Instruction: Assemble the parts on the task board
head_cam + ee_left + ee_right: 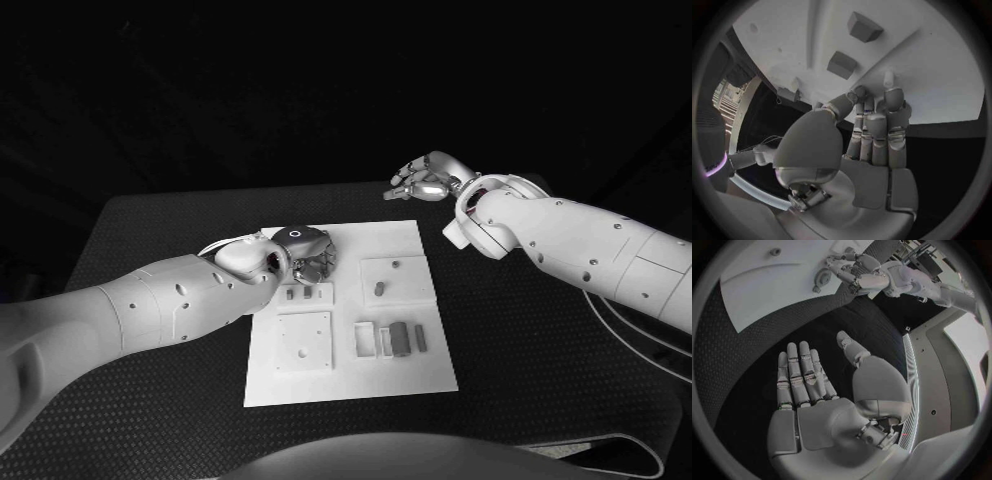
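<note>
The task board [404,370] is a white rectangular plate lying flat in the middle of the black table [159,230], with raised square tiles on its surface. One tile near the far right carries two small grey parts [378,288]; a nearer tile on the left [304,342] shows small holes. Beside that tile, two white frames and two grey parts [401,338] lie side by side in a row on the board. Two more small grey parts [299,294] sit on a tile just below the left hand.

The left hand [300,255] hovers over the far left corner of the board, palm down. In the left wrist view its fingers [877,130] are curled in toward the thumb, their tips over the white plate near two grey blocks [842,64]; whether the tips touch the board cannot be told, and a small part is held.

The right hand [427,178] is raised beyond the board's far right corner, over the bare table and apart from the plate. In the right wrist view its fingers [803,372] are stretched flat with the thumb set aside, holding nothing
</note>
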Controlling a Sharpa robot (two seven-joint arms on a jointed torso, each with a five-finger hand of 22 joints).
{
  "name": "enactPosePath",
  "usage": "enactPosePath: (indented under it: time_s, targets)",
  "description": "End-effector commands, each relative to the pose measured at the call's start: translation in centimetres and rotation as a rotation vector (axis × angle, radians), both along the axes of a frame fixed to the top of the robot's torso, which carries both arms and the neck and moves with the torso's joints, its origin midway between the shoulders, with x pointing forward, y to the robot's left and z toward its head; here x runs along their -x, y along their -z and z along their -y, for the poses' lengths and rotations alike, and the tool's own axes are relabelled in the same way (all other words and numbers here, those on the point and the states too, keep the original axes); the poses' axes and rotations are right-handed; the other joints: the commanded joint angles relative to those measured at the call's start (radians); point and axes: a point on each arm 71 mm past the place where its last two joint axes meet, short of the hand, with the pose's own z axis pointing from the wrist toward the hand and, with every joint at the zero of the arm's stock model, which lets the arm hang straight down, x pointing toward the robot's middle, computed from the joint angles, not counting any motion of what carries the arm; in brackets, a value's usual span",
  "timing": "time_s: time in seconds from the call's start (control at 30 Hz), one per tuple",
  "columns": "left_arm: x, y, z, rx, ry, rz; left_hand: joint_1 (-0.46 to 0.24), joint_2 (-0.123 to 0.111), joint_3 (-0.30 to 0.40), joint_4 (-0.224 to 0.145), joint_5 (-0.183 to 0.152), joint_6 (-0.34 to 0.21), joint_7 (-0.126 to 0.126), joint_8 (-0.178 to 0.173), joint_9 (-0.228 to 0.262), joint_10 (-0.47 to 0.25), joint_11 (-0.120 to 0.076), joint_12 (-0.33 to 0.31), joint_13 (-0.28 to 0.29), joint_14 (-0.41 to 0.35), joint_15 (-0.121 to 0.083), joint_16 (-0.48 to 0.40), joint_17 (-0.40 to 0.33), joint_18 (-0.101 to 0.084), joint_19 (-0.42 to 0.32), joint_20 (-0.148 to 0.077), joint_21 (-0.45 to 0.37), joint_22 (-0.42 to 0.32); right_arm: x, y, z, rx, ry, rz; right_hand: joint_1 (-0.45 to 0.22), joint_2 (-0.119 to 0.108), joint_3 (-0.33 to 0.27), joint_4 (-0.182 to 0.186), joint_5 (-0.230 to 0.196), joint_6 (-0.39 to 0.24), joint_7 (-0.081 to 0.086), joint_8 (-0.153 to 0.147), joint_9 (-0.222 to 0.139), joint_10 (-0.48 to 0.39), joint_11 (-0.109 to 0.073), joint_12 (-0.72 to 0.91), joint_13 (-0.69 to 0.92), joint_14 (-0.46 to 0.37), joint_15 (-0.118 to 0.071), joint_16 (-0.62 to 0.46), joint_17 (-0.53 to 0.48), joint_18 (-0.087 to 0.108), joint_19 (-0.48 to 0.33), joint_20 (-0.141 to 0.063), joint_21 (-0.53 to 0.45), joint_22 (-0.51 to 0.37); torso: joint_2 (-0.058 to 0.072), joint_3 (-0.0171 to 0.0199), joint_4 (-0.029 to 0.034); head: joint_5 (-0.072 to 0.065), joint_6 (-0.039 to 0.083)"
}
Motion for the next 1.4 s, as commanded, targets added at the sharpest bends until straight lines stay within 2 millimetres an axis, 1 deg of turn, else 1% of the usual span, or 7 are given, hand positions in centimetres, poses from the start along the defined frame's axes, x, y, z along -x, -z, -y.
enactPosePath:
  time_s: [0.03, 0.4, 0.53, 0.77, 0.87, 1.1, 1.4]
  targets:
    - [0.0, -0.6, 0.2, 0.053, -0.016, -0.01, -0.001, 0.008, 0.008, 0.0, 0.003, 0.008, 0.001, 0.003, 0.001, 0.034, 0.017, 0.005, 0.003, -0.002, -0.007, 0.002, -0.001, 0.071, -0.007, -0.01, 0.005, 0.022, 0.1, 0.0, -0.1, -0.004, -0.012, 0.002, -0.006, 0.002, -0.005, -0.001, 0.002, -0.009, 0.021, 0.001, -0.001, 0.005, -0.002, -0.005, -0.002, 0.008, -0.001, -0.005, -0.001, -0.007, -0.002, 0.002, -0.004, 0.002, 0.0, 0.0003, 0.0005, 0.0, 0.001]
    - [-0.2, -2.8, 0.3, 0.113, -0.036, 0.005, -0.004, 0.008, 0.008, 0.0, 0.002, 0.008, 0.001, 0.002, 0.0, 0.034, 0.016, 0.003, 0.003, -0.002, -0.007, 0.002, -0.001, 0.07, -0.007, -0.011, 0.005, 0.022, 0.0, 0.0, 0.1, -0.004, -0.009, 0.001, -0.006, 0.002, -0.006, -0.001, 0.002, -0.009, 0.021, 0.001, -0.002, 0.006, -0.002, -0.007, -0.003, 0.008, -0.001, -0.006, -0.001, -0.007, -0.002, 0.002, -0.005, 0.002, -0.001, -0.0002, 0.002, 0.001, 0.004]
    - [-0.4, -3.7, -0.6, 0.112, -0.048, 0.012, -0.004, 0.008, 0.008, 0.0, 0.002, 0.008, 0.001, 0.002, 0.0, 0.034, 0.016, 0.002, 0.003, -0.002, -0.008, 0.002, -0.001, 0.069, -0.007, -0.012, 0.005, 0.022, 0.0, 0.0, 0.1, -0.005, -0.008, -0.001, -0.006, 0.002, -0.006, -0.001, 0.002, -0.01, 0.021, 0.001, -0.002, 0.007, -0.002, -0.008, -0.004, 0.008, -0.001, -0.007, -0.001, -0.007, -0.002, 0.002, -0.005, 0.003, -0.002, 0.0004, 0.0029, 0.003, 0.005]
    - [0.0, -4.4, -2.5, 0.098, -0.067, 0.015, -0.009, 0.006, 0.007, 0.001, 0.0, 0.009, 0.001, 0.002, 0.0, 0.035, 0.016, 0.001, 0.004, -0.002, -0.008, 0.002, -0.001, 0.067, -0.009, -0.012, 0.004, 0.022, -0.2, 0.1, 0.4, -0.005, 0.0, -0.004, -0.006, 0.003, -0.006, 0.0, 0.002, -0.009, 0.021, 0.002, -0.003, 0.008, -0.002, -0.009, -0.006, 0.009, -0.001, -0.008, 0.0, -0.007, -0.002, 0.002, -0.006, 0.003, -0.001, -0.0004, 0.0039, 0.005, 0.004]
    - [0.1, -4.5, -3.3, 0.09, -0.077, 0.017, -0.011, 0.005, 0.006, 0.001, -0.001, 0.01, 0.001, 0.002, 0.0, 0.036, 0.016, 0.001, 0.005, -0.002, -0.008, 0.002, -0.002, 0.067, -0.009, -0.013, 0.004, 0.022, -0.2, 0.1, 0.5, -0.005, 0.002, -0.005, -0.006, 0.003, -0.006, 0.0, 0.002, -0.009, 0.021, 0.002, -0.003, 0.008, -0.002, -0.009, -0.006, 0.009, -0.001, -0.008, 0.0, -0.007, -0.002, 0.002, -0.006, 0.003, 0.0, -0.0016, 0.0037, 0.003, 0.004]
    - [0.2, -4.4, -4.2, 0.069, -0.085, 0.022, -0.011, 0.004, 0.006, 0.001, -0.001, 0.01, 0.001, 0.002, 0.0, 0.036, 0.016, 0.0, 0.005, -0.002, -0.008, 0.002, -0.002, 0.067, -0.01, -0.013, 0.004, 0.022, -0.2, 0.1, 0.5, -0.005, 0.002, -0.005, -0.006, 0.003, -0.006, -0.001, 0.002, -0.009, 0.021, 0.002, -0.004, 0.009, -0.002, -0.01, -0.007, 0.01, -0.001, -0.009, 0.0, -0.007, -0.002, 0.002, -0.006, 0.004, 0.0, -0.003, 0.0016, 0.007, 0.004]
    - [0.1, -3.8, -5.0, 0.041, -0.096, 0.022, -0.01, 0.004, 0.007, 0.0, 0.0, 0.01, 0.001, 0.001, 0.0, 0.036, 0.015, -0.001, 0.006, -0.002, -0.008, 0.003, -0.002, 0.066, -0.01, -0.014, 0.004, 0.022, -0.2, 0.1, 0.4, -0.005, 0.0, -0.005, -0.006, 0.003, -0.006, 0.0, 0.002, -0.01, 0.021, 0.002, -0.004, 0.01, -0.002, -0.011, -0.008, 0.01, -0.001, -0.01, 0.0, -0.007, -0.002, 0.002, -0.007, 0.004, 0.0, -0.0018, 0.0021, 0.014, 0.004]
